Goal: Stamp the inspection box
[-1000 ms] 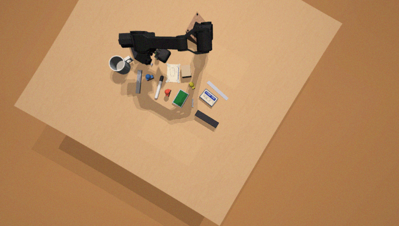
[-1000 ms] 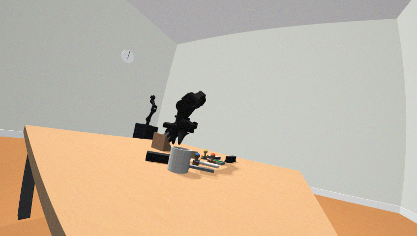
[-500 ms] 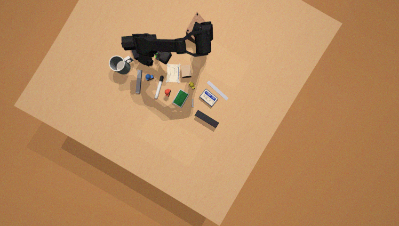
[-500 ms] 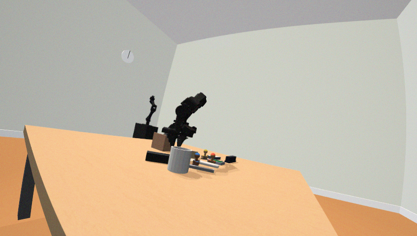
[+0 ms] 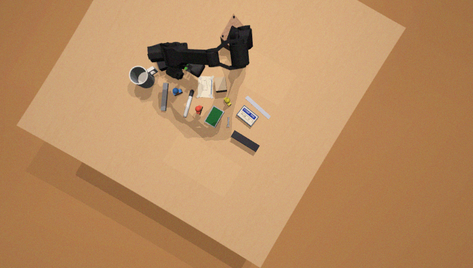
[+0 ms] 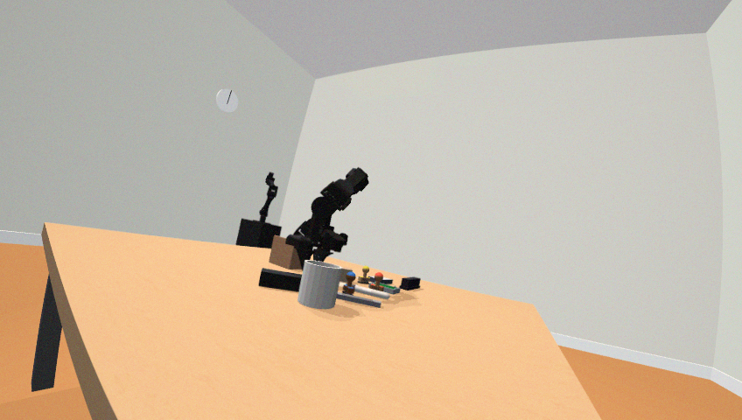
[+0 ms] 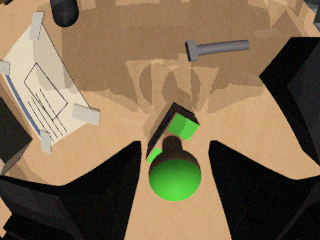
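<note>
The green-knobbed stamp stands on the bench between my gripper's two black fingers. The fingers stand apart on either side of the knob with a gap to each, so the gripper is open around it and low over the bench. The paper card, taped at its corners, lies a short way from the stamp and bears a drawn box. The green ink pad lies farther out, beyond the card. My arm hides most of the stamp in the top view.
A grey mug and a black block stand close by. A bolt, a marker, blue, red and yellow stamps, a grey bar and a tan block lie nearby.
</note>
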Robot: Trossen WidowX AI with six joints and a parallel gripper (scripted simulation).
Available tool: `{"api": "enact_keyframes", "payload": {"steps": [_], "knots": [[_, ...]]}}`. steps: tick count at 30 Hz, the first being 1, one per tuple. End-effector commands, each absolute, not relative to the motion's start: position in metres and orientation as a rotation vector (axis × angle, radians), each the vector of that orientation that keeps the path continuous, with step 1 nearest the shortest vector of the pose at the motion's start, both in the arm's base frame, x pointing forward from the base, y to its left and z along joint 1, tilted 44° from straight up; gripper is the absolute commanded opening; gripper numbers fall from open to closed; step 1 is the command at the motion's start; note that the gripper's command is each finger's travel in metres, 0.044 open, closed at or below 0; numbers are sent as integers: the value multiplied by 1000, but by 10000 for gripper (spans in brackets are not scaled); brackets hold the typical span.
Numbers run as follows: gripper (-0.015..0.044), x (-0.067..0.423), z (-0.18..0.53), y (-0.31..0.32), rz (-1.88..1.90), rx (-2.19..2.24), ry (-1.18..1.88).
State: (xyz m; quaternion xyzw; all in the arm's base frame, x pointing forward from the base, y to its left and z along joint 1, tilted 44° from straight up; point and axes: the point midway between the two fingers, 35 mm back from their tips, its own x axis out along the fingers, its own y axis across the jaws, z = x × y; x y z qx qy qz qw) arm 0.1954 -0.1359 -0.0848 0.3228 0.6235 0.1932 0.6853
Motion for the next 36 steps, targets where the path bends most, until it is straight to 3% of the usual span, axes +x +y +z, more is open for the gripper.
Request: {"api": "enact_keyframes", "payload": {"steps": [1, 4, 5, 22, 25, 36], "knots": [[211, 196, -88, -130, 435, 730, 1396], [211, 196, -88, -130, 435, 730, 1396], [185, 195, -87, -132, 435, 724, 1398], [71, 195, -87, -132, 435, 724, 1398], [0, 195, -87, -133, 435, 724, 1399], [0, 195, -83, -137, 434, 723, 1400]]}}
